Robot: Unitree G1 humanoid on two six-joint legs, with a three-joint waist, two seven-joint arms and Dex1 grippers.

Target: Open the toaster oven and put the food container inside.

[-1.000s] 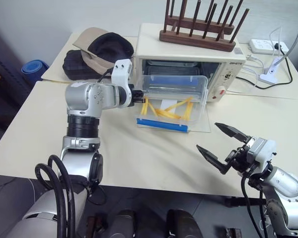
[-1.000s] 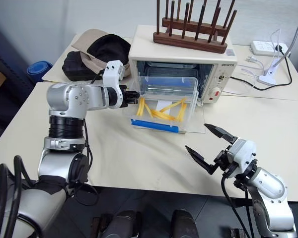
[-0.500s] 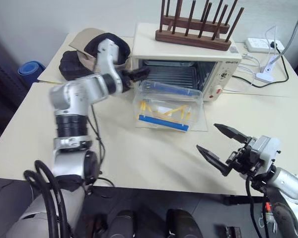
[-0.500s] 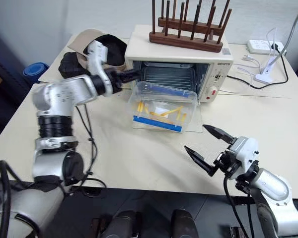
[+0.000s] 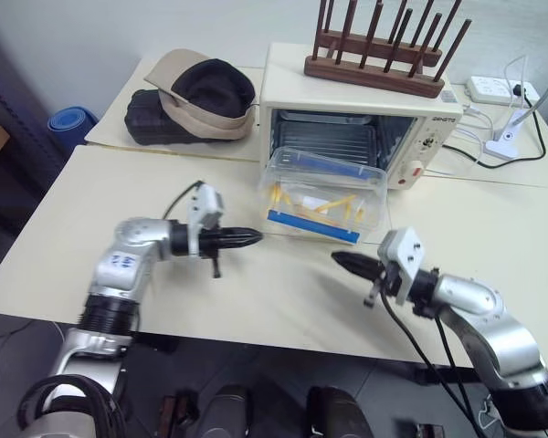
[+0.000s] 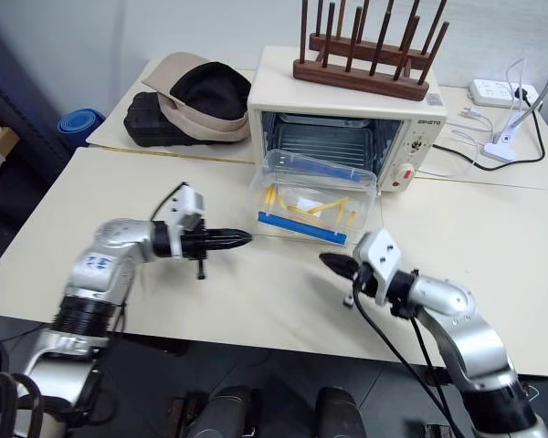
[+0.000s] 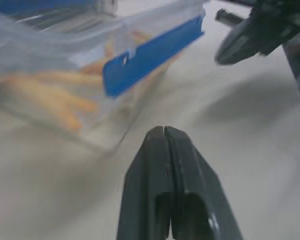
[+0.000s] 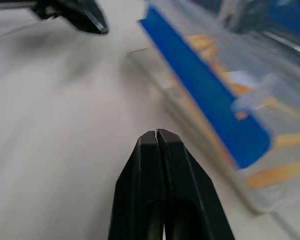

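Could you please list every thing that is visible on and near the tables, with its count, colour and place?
toaster oven: one, cream-white, at the back of the table, door down.
food container: one, clear with blue clip strips, on the open oven door, in front of the opening.
wooden rack: one, dark brown, on top of the oven.
cap: one, beige and black, back left, resting on the black bag.
black bag: one, black, back left.
power strip: one, white, back right.
blue roll: one, blue, on the floor at the left.
left claw: one, black, shut, in front of the container.
right claw: one, black, shut, in front of the container.
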